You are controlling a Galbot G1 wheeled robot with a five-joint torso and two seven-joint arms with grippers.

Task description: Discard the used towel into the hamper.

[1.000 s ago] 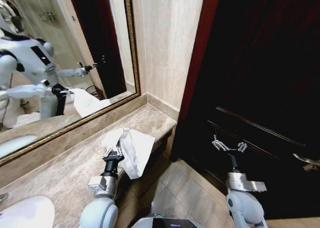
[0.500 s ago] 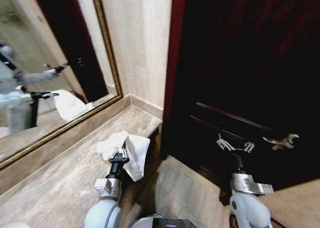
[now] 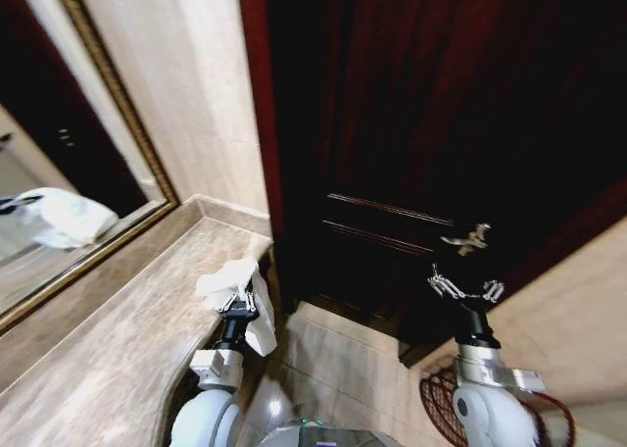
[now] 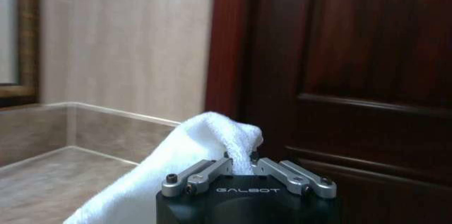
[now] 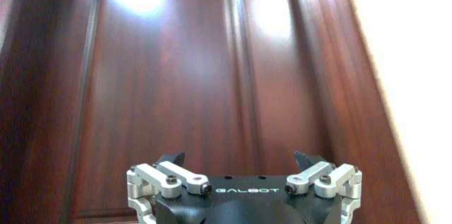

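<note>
Marble counter point(image 3: 108, 349) w/ wood door point(image 3: 441, 124) (dark).

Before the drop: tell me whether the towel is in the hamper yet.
Not in: the towel is clamped in the left hand, away from the hamper.

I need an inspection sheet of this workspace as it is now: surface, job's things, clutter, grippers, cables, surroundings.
Surface: beige marble counter, bare where seen.
Job's things: white terry towel held over the counter's end; round reddish-brown wire hamper on the floor, partly behind the right arm.
Clutter: nothing seen.
Grippers: left gripper shut on the towel; right gripper open, empty, raised before the door.
Cables: nothing seen.
Surroundings: dark red wooden door with a metal handle; gold-framed mirror; beige tiled wall.
</note>
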